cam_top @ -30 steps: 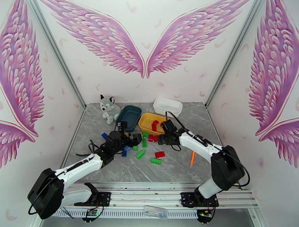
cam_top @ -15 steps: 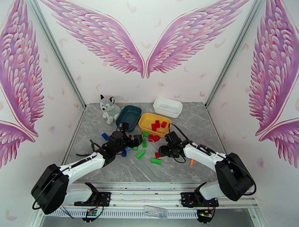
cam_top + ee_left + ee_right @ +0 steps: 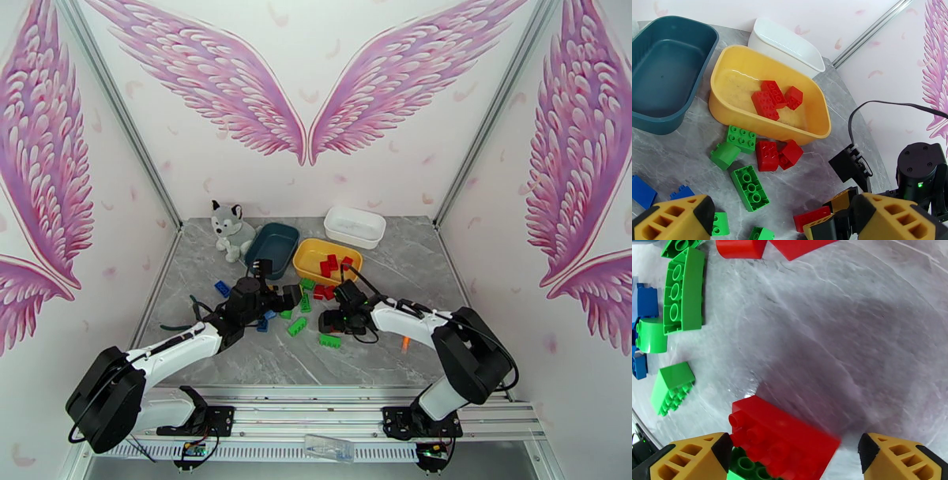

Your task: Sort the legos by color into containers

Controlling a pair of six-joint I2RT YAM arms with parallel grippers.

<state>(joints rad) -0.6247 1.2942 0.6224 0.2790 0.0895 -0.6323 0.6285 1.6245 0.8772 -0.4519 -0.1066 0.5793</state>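
right pincer is released, jaws wide, straddling a red brick mid-counter — not gripping it. left pincer is also released, hovering over the loose pile.

The bricks look light, rigid and slick. I'd pinch across the flat long sides, not the studs, or one may squirt out.

Tubs sit toward the counter's far edge:
- yellow tub holds three red bricks
- teal tub is empty
- white tub looks empty

greens, blues and two reds lie loose — the reds just beside the yellow tub.
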